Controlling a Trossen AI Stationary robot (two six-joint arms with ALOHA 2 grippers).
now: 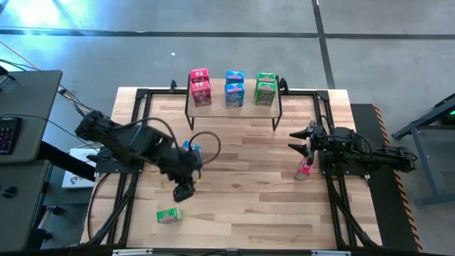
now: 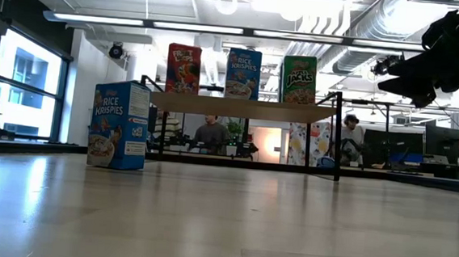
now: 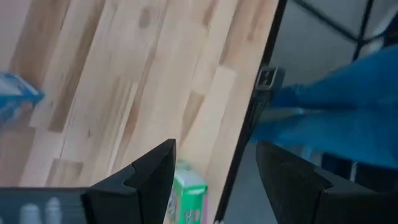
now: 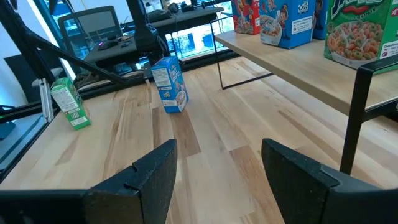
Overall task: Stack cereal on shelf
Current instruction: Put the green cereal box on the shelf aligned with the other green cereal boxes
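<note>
Left gripper [image 1: 183, 190] open, empty, above green box [image 1: 169, 215] near table edge [image 1: 234, 248]; right gripper [image 1: 304, 139] open, empty.

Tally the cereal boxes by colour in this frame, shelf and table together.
Red-pink cereal boxes: 3 (2 on the shelf, 1 on the table)
Blue cereal boxes: 3 (2 on the shelf, 1 on the table)
Green cereal boxes: 3 (2 on the shelf, 1 on the table)
Total: 9

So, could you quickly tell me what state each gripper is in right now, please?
Left gripper: open, holding nothing, above the small green cardboard cereal box.
Right gripper: open, holding nothing.
</note>
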